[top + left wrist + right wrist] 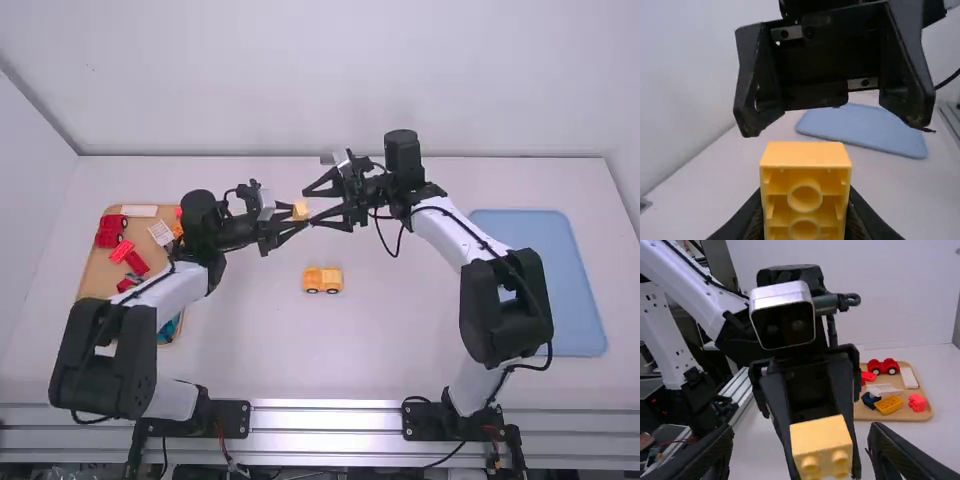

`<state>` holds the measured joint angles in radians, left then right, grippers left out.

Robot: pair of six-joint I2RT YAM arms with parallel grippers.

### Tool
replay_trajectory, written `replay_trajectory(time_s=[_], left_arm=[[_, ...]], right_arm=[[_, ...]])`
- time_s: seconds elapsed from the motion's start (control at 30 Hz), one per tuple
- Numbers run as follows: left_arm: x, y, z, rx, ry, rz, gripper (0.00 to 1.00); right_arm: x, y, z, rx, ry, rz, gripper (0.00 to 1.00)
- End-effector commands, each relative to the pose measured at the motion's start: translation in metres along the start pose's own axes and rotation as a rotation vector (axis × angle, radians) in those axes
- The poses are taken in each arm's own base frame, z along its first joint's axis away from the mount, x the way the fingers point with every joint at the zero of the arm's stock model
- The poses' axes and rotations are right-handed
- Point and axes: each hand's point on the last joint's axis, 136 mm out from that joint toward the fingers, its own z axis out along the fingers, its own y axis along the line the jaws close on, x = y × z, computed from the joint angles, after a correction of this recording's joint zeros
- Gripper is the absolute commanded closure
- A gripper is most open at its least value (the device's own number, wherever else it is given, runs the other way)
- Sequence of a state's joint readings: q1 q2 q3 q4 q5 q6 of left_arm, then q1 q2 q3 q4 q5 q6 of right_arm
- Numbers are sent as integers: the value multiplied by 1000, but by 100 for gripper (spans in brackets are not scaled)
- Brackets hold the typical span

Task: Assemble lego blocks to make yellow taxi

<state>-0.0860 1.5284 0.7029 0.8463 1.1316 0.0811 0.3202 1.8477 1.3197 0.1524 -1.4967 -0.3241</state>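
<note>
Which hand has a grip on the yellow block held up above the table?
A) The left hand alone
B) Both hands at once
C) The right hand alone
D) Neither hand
A: the left hand is closed on the yellow block, while the right hand stands open, with a gap between each of its fingers and the block.

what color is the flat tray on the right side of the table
The tray is plain light blue, clearest in the high view.

Yel. block in L gripper; R gripper nr.
</note>
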Motion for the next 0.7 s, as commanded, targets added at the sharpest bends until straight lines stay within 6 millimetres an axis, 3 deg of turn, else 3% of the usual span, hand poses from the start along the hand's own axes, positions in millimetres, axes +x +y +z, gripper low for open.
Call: replay_trajectory(time_s=[0.0, 0.33, 0.53, 0.67], left_arm=[[-3, -6, 2, 63, -13, -55, 90], [-10, -5, 2, 62, -33, -51, 92], [-14, -5, 3, 64, -43, -45, 92], [-14, -6, 2, 66, -43, -45, 92]], right_arm=[[8, -3, 8, 7, 13, 9, 29], [16, -15, 15, 86, 54, -28, 31], [15, -16, 15, 86, 53, -38, 46], [15, -14, 18, 76, 54, -57, 50]])
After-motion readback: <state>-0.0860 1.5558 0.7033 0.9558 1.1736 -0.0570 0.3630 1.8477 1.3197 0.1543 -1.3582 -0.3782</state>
